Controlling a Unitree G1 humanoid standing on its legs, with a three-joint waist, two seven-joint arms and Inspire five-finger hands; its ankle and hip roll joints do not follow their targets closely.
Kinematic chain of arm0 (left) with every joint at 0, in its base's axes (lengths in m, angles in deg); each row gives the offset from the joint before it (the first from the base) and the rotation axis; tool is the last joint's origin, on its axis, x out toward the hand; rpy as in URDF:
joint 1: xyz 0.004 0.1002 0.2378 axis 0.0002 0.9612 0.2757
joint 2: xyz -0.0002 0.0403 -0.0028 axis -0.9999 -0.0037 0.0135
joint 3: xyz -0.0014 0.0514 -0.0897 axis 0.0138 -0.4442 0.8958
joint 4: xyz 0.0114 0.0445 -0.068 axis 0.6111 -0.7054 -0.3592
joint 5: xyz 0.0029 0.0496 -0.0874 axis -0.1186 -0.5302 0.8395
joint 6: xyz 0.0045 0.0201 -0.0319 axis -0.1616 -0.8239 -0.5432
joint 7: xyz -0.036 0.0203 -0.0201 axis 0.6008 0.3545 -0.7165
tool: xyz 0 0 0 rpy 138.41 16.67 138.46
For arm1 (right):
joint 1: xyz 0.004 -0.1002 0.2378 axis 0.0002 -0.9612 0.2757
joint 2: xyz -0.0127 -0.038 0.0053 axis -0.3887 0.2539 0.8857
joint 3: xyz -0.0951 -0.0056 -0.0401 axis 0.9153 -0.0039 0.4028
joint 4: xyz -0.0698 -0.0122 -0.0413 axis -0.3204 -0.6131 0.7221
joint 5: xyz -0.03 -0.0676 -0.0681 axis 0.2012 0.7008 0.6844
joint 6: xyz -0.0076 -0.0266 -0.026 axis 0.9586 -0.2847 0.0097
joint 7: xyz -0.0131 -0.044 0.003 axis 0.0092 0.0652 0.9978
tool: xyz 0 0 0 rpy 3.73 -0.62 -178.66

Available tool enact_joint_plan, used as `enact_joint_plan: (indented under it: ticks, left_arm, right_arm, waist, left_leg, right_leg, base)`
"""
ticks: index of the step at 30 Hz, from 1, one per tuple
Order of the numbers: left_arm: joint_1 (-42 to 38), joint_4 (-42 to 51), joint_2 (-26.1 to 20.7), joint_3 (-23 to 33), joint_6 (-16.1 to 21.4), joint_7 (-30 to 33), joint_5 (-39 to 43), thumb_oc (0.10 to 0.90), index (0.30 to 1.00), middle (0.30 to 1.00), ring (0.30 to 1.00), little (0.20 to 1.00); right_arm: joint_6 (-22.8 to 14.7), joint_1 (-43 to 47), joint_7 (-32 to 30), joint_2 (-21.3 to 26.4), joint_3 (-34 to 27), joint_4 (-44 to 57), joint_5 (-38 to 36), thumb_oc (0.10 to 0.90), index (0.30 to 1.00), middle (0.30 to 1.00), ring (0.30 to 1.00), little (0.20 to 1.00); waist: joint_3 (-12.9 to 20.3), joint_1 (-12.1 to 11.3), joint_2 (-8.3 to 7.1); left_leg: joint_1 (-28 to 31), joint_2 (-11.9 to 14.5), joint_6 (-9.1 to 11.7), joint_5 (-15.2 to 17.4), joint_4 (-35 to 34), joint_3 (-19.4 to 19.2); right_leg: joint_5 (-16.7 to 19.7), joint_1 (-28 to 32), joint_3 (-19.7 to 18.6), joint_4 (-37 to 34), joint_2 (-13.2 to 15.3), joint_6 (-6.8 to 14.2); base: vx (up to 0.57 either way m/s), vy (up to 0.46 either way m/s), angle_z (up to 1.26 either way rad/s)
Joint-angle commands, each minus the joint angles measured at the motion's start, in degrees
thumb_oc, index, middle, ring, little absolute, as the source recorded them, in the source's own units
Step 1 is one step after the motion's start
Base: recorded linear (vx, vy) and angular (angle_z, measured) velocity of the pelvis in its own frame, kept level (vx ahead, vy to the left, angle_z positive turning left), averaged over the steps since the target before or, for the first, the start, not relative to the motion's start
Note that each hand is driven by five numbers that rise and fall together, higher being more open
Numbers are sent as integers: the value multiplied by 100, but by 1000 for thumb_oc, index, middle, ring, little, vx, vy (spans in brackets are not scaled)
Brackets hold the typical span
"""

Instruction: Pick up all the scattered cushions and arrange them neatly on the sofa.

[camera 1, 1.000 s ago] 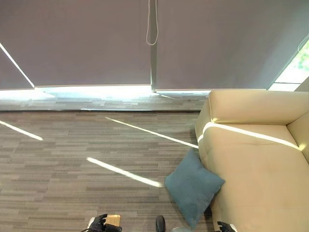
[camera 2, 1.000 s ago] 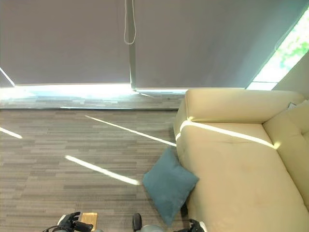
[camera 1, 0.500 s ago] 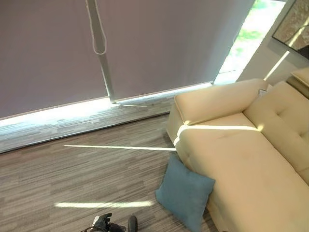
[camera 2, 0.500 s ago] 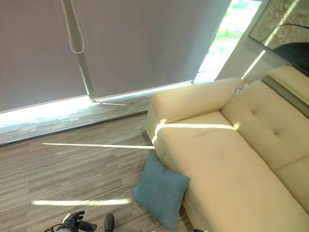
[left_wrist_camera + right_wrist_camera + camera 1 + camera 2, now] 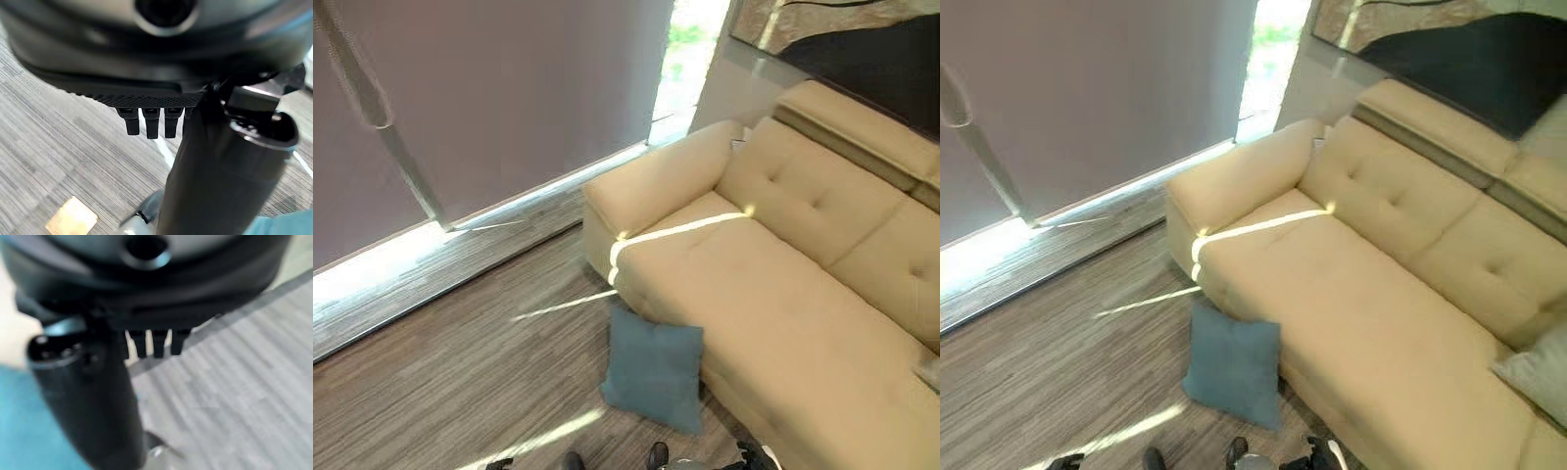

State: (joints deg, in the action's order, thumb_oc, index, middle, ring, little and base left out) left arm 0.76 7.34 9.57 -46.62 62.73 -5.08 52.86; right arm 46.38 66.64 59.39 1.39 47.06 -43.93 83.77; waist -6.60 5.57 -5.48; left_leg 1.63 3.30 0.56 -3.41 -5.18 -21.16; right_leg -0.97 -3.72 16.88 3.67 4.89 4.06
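So from my seat, the biggest thing in the head cameras is the beige sofa (image 5: 773, 294). It runs from the middle of the view off to the right, with a fat rounded armrest on its left end and tufted back cushions behind. A thin strip of sunlight cuts across the seat near that armrest. To the left of the sofa I see a grey roller blind (image 5: 509, 98) covering the window, with a bright gap at its bottom edge and daylight coming through past its right side. The floor (image 5: 431, 392) is striped grey wood-look planking with a couple of sun streaks on it.

The blue cushion (image 5: 653, 369) is down on the floor, leaning against the sofa's front just below the armrest end. It's square-ish and looks tilted rather than lying flat. Nothing is touching it. There's also a light grey cushion (image 5: 1538, 372) already up on the sofa, tucked at the far right end against the backrest, only partly visible.

Left robot hand (image 5: 146, 120): in its wrist camera the fingers hang down straight and relaxed over the floor, holding nothing. Right robot hand (image 5: 154, 340) is the same deal, fingers straight and loose, empty, with blue fabric showing off to one side of it.
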Motion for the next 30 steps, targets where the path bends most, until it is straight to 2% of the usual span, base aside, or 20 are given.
enact_joint_plan:
  ticks: [1,2,3,5,6,7,10,14,15,18,22,25,26,27,29,30]
  left_arm:
    - [-335,-30,170,-23,93,18,-134,800,900,900,900,900]
    - [-369,-19,205,-112,101,2,-193,800,900,900,900,900]
    - [-397,-5,215,-128,101,-9,-186,800,900,900,900,900]
    - [-434,57,266,-186,119,-1,-162,800,900,900,900,900]
    - [-463,115,293,-233,146,9,-107,800,900,900,900,900]
    - [-485,128,309,-259,137,6,-78,800,900,900,900,900]
    - [-484,115,311,-287,132,3,-92,800,900,900,900,900]
    - [-500,116,335,-303,193,39,45,800,900,900,900,900]
    - [-506,60,355,-292,181,21,42,800,900,900,900,900]
    - [-466,5,383,-312,149,9,-1,800,900,900,900,900]
    - [-482,-18,319,-317,135,19,-127,800,900,900,900,900]
    - [-549,61,230,-291,169,50,-129,800,900,900,900,900]
    - [-578,72,164,-234,177,83,-127,800,900,900,900,900]
    - [-585,73,143,-213,178,88,-121,800,900,900,900,900]
    - [-591,77,84,-148,192,113,-82,800,900,900,900,900]
    - [-596,62,27,-123,190,100,-57,800,900,900,900,900]
  right_arm:
    - [-98,292,-152,344,62,-33,-42,800,900,900,900,900]
    - [-108,267,-168,382,7,-29,-96,800,900,900,900,900]
    - [-116,274,-171,402,3,-33,-111,800,900,900,900,900]
    - [-121,287,-180,431,37,-47,-115,800,900,900,900,900]
    - [-119,301,-188,445,46,-58,-148,800,900,900,900,900]
    - [-134,287,-193,462,44,-66,-157,800,900,900,900,900]
    - [-128,271,-181,467,50,-73,-146,800,900,900,900,900]
    - [-146,290,-225,478,115,-80,-115,800,900,900,900,900]
    - [-159,314,-220,478,115,-88,-98,800,900,900,900,900]
    - [-147,328,-196,475,125,-124,-62,800,900,900,900,900]
    - [-118,433,-153,458,182,-103,-9,800,900,900,900,900]
    - [-113,507,-131,424,243,-34,12,800,900,900,900,900]
    - [-82,591,-126,372,289,-4,41,800,900,900,900,900]
    - [-76,604,-119,362,294,9,40,800,900,900,900,900]
    - [-86,654,-129,333,322,53,45,800,900,900,900,900]
    - [-125,679,-140,291,341,118,26,800,900,900,900,900]
  waist:
    - [22,96,91]
    - [-57,155,49]
    - [-88,163,3]
    - [-146,116,-45]
    - [-184,63,-57]
    - [-167,48,-90]
    - [-124,32,-112]
    - [-227,-173,-37]
    - [-187,-189,-19]
    - [-106,-169,35]
    - [-12,-157,53]
    - [-24,-192,24]
    - [-17,-224,17]
    - [-25,-226,20]
    - [-65,-275,36]
    - [-100,-345,51]
  left_leg:
    - [83,-272,63,574,216,419]
    - [-90,-188,148,771,937,361]
    - [-200,-127,205,860,1325,344]
    - [-397,-34,256,830,1869,490]
    - [-537,-77,263,733,1963,714]
    - [-630,-112,211,824,1742,894]
    - [-734,-93,212,695,1473,1048]
    - [-1058,-71,320,185,941,1977]
    - [-915,-111,311,235,775,2272]
    - [-719,-126,260,248,621,2275]
    - [-446,-242,103,336,491,1970]
    - [-411,-338,-20,448,511,1776]
    - [-403,-382,-89,498,446,1610]
    - [-400,-381,-95,495,418,1564]
    - [-414,-339,-110,476,361,1431]
    - [-428,-297,-109,448,320,1336]
  right_leg:
    - [24,115,-282,-296,-235,148]
    - [18,202,-328,-365,-209,91]
    - [23,265,-353,-429,-195,62]
    - [2,399,-493,-541,-238,8]
    - [-2,460,-614,-588,-268,-18]
    - [6,555,-750,-652,-244,12]
    - [-6,581,-913,-659,-237,42]
    - [-140,684,-1390,-559,-369,23]
    - [-191,716,-1576,-557,-395,41]
    - [-256,764,-1655,-512,-356,60]
    - [-268,715,-1883,-297,-190,168]
    - [-133,551,-2053,-224,-105,292]
    - [29,338,-2090,-174,-22,426]
    - [71,258,-2091,-133,-14,462]
    - [133,79,-1946,8,25,539]
    - [110,-11,-1511,170,67,513]
  base:
    - [59,-102,-6]
    - [50,-102,-20]
    - [46,-97,0]
    - [44,-32,-19]
    - [94,23,-59]
    - [129,52,-71]
    - [99,41,-52]
    - [146,94,-51]
    - [196,155,-88]
    - [161,156,-81]
    - [164,237,-48]
    - [45,245,-44]
    - [-11,167,-65]
    - [-35,198,-54]
    - [-75,76,-53]
    - [-68,50,-60]
